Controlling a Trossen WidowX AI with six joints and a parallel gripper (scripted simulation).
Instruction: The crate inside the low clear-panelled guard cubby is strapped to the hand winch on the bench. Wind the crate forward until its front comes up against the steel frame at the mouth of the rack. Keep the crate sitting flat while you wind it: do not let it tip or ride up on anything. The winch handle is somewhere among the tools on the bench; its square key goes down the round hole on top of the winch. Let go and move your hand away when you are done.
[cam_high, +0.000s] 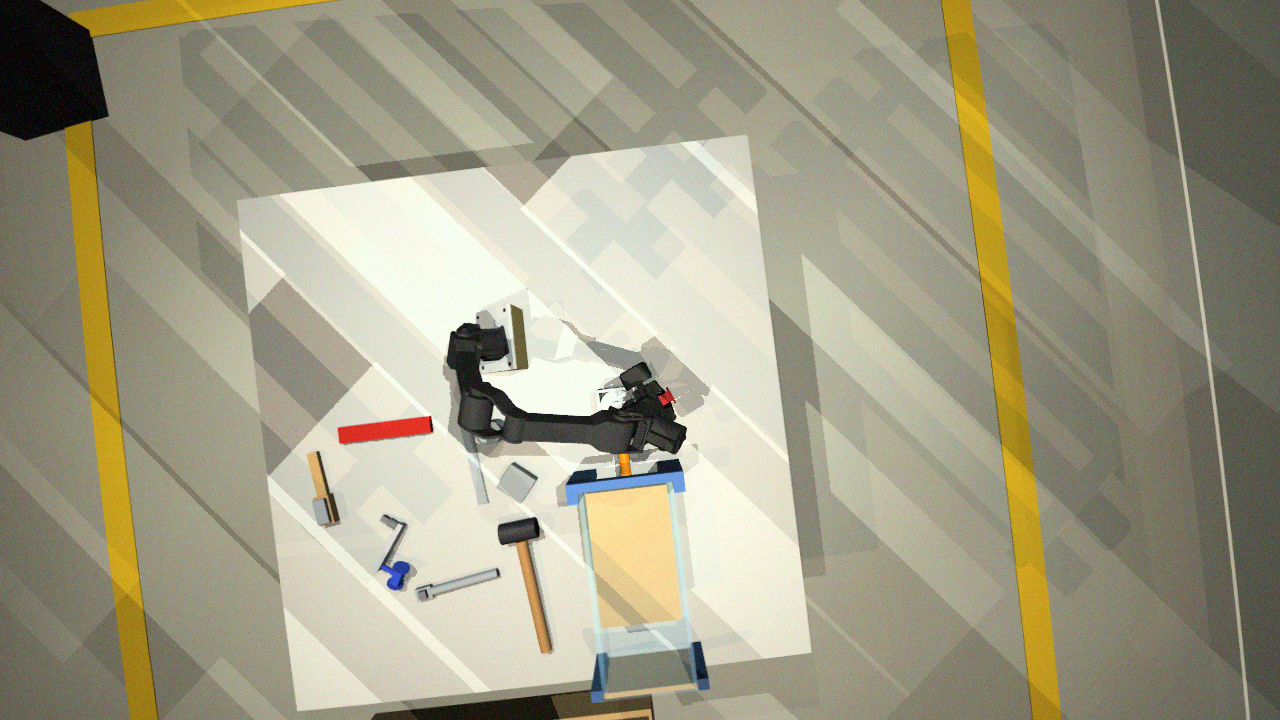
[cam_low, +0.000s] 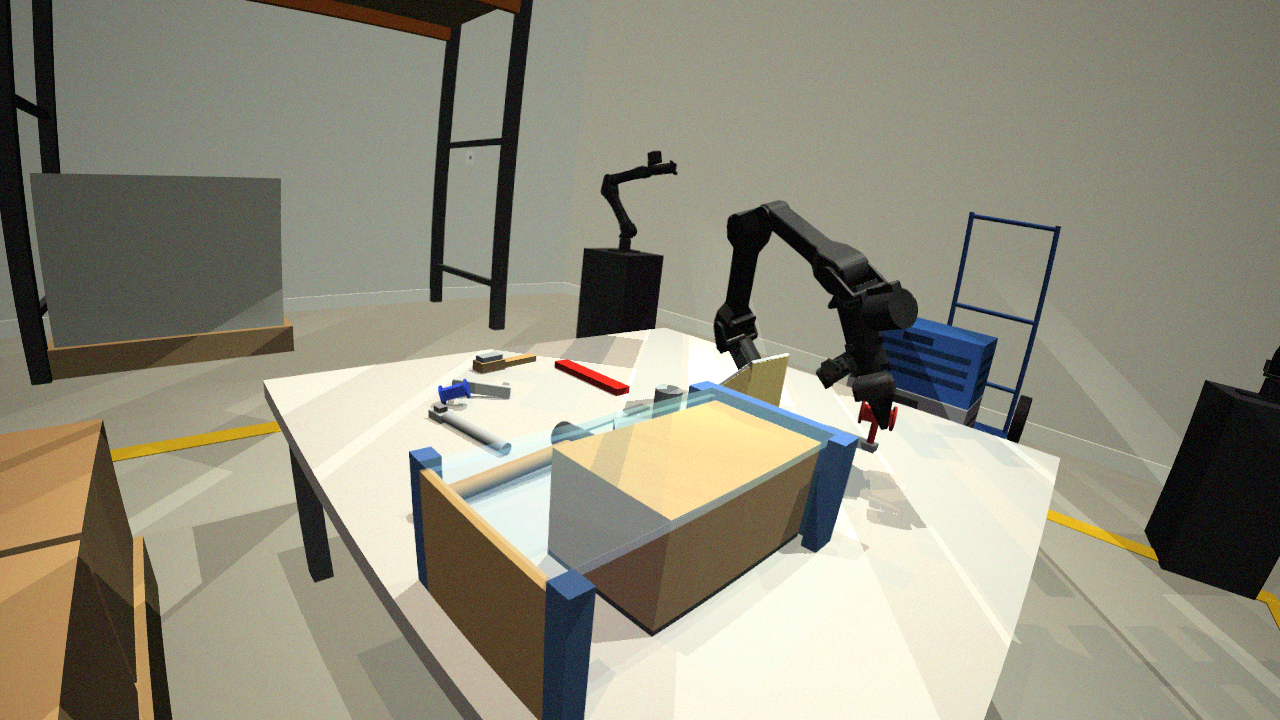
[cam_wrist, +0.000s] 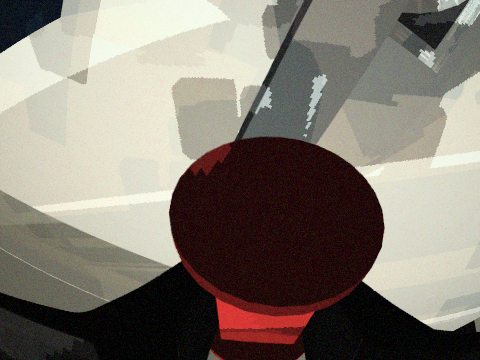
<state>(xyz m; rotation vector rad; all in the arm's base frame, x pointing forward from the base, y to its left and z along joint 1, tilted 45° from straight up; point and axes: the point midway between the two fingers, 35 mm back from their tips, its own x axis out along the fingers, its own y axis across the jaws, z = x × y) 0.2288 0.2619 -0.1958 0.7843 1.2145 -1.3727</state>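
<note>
Your end effector (cam_high: 663, 399) is clamped on a red flared knob (cam_wrist: 276, 227), which fills the lower middle of the wrist view between the two dark fingers. From above, the end effector hangs over the desk (cam_high: 375, 268) just past the blue steel frame (cam_high: 624, 476) at the mouth of the clear-panelled cubby (cam_high: 689, 573), at about 1 o'clock from that frame. A grey winch (cam_high: 617, 395) sits partly hidden beneath the wrist, and an orange strap (cam_high: 623, 462) runs from it toward the frame. You can see the tan crate (cam_low: 689, 456) sitting flat inside the cubby, its front near the frame; whether they touch I cannot tell. At 9 o'clock from the cubby lie a mallet (cam_high: 528, 573), a blue-gripped crank (cam_high: 393, 550), a grey bar (cam_high: 456, 583), a brush (cam_high: 322, 490) and a red bar (cam_high: 384, 429).
</note>
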